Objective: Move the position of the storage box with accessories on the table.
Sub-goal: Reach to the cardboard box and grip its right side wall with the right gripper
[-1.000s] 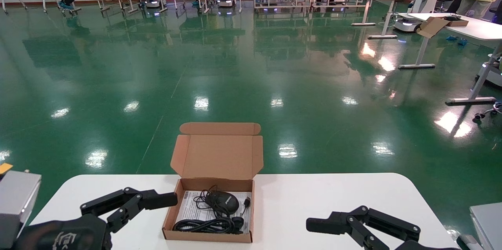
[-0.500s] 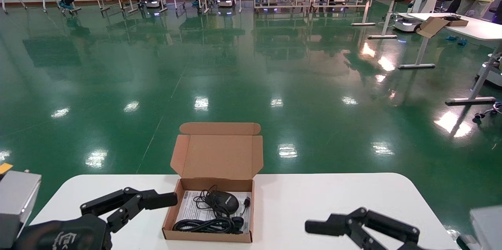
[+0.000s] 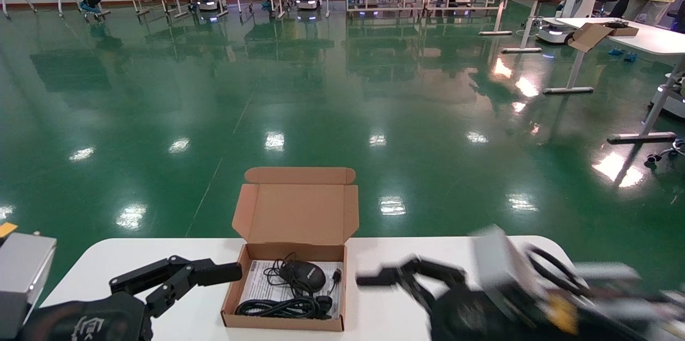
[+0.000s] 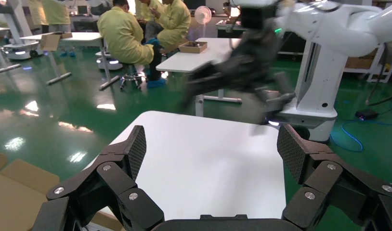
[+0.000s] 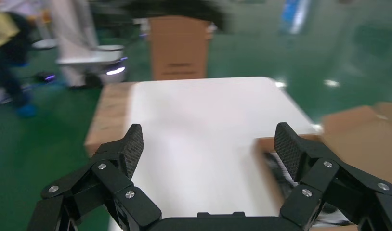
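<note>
We bring our right gripper (image 3: 374, 278), jaws spread wide, just beside the storage box (image 3: 289, 290), ready to take its wall; our left gripper (image 3: 222, 272), also agape, waits at the opposite side.

Bare table (image 3: 374, 255) lies between the storage box (image 3: 289, 298) and the right end effector (image 3: 374, 278).

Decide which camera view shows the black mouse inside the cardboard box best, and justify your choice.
The head view: the mouse lies in full sight in the open storage box, on the paper sheet among black cables. The right wrist view shows the box only blurred and partly hidden; the left wrist view shows just a cardboard corner, no mouse.
</note>
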You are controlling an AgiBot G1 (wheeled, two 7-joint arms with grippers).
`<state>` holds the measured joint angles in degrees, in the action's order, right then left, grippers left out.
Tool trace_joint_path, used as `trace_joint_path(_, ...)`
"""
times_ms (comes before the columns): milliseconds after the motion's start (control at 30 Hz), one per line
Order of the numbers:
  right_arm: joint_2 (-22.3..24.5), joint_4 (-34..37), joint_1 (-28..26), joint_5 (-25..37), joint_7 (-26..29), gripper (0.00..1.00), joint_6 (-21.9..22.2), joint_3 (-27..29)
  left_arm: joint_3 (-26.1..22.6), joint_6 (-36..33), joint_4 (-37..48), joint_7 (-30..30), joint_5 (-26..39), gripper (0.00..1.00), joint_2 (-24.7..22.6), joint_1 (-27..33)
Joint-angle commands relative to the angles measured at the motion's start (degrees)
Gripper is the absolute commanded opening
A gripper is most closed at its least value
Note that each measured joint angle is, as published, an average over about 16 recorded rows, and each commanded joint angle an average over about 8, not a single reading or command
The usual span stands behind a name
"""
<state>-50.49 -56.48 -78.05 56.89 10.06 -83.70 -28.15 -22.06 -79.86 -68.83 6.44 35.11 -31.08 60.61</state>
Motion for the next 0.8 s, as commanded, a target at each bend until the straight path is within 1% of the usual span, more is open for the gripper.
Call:
trace_joint_path(33, -3.2, 4.1, -2.0, 2.5, -1.1, 1.00, 2.1, -1.1, 0.0, 0.0, 0.0, 0.0, 0.0, 1.00, 0.0, 0.0)
trace_joint_path(233, -12.0, 16.1, -5.7, 7.8, -6.1, 1.00, 9.1, -3.2, 0.0, 0.0, 0.0, 0.0, 0.0, 1.00, 0.0, 0.0)
trace_joint_path(433, -19.0, 27.5, -7.2, 10.4, -11.0, 1.00, 17.9, -3.6, 0.0, 0.0, 0.0, 0.0, 0.0, 1.00, 0.0, 0.0)
trace_joint_path(633, -23.9, 36.8, -7.4, 10.2, -14.0, 1.00, 26.7, -2.5, 0.0, 0.0, 0.0, 0.0, 0.0, 1.00, 0.0, 0.0)
trace_joint_path(800, -26.0, 41.9, -7.1, 9.5, -15.4, 1.00, 31.1, -1.9, 0.0, 0.0, 0.0, 0.0, 0.0, 1.00, 0.0, 0.0)
